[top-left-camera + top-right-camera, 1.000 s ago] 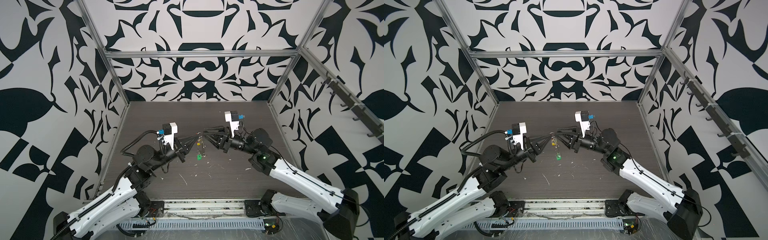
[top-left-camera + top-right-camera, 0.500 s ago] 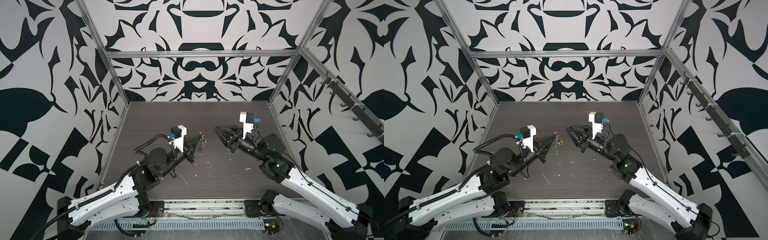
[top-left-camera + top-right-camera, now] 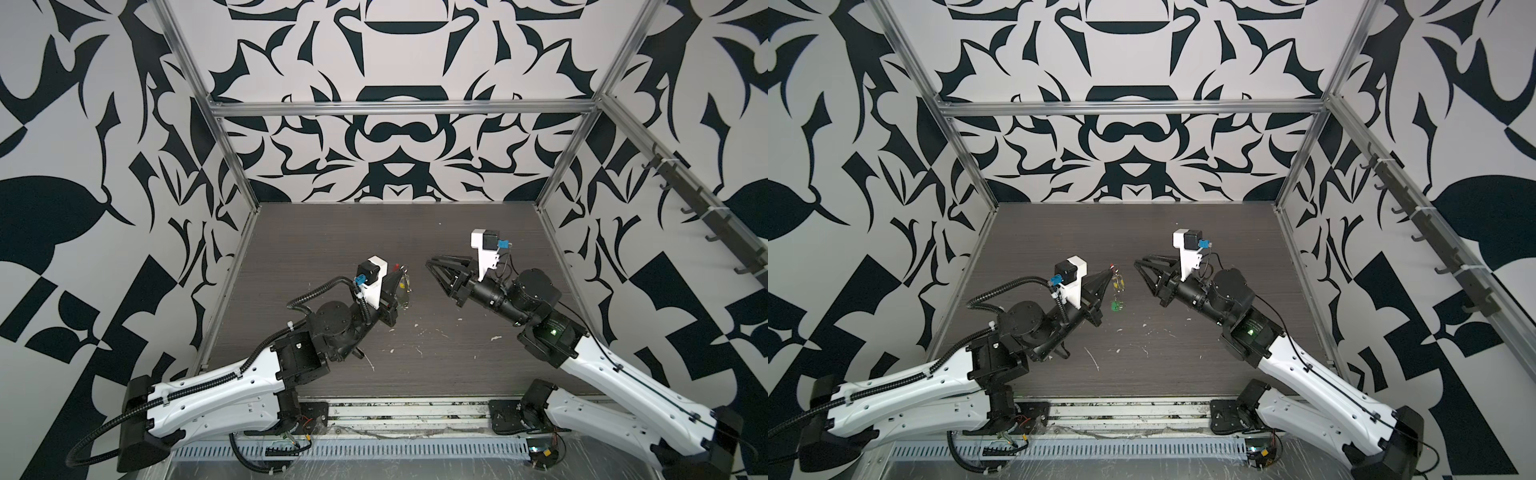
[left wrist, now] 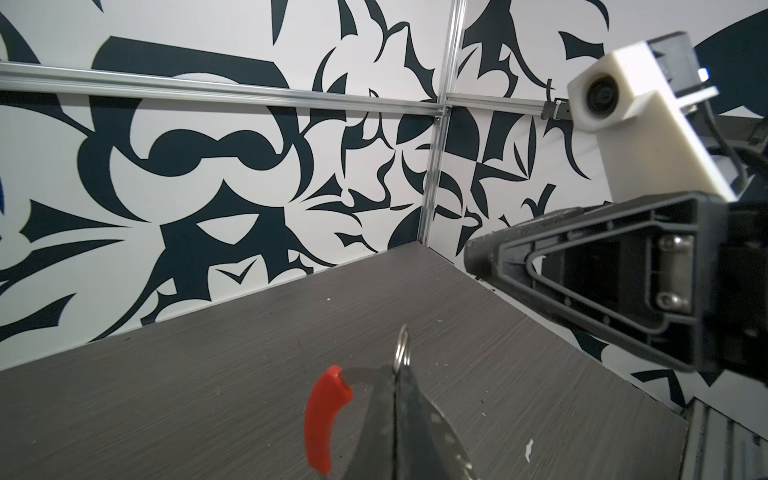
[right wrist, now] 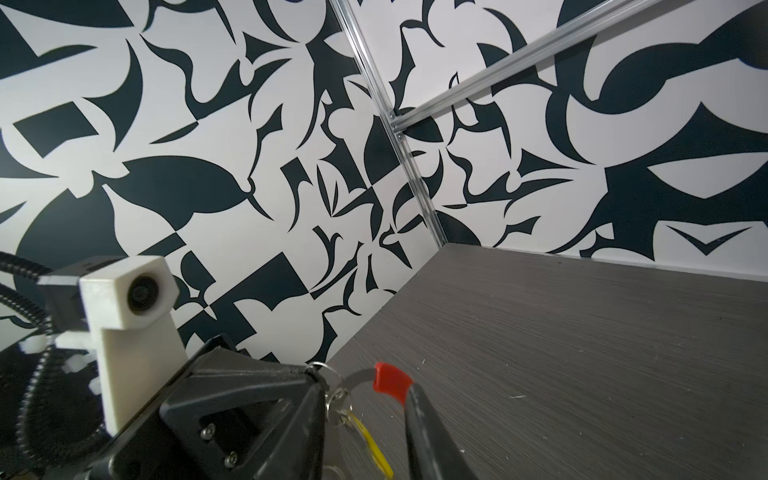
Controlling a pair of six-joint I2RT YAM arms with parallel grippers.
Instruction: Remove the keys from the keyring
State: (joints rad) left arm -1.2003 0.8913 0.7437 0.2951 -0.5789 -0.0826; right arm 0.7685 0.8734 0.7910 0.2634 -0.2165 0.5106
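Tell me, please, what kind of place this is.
Probably a laboratory robot test cell: black-and-white patterned walls on an aluminium frame enclose a dark tabletop, with a left arm and a right arm mounted at its front.

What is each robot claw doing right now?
Left gripper: closed, holding the keyring.
Right gripper: open, holding nothing.

Enclosure: three walls (image 3: 395,50) papered in a bold black-and-white abstract print, framed by aluminium bars (image 3: 399,109). The floor is a dark grey wood-grain tabletop (image 3: 374,232), matte, with small white flecks (image 3: 419,330) scattered over its front half. A hook rail (image 3: 706,208) runs along the right wall. A slotted strip (image 3: 374,451) lies at the front edge. Lighting is even and diffuse.
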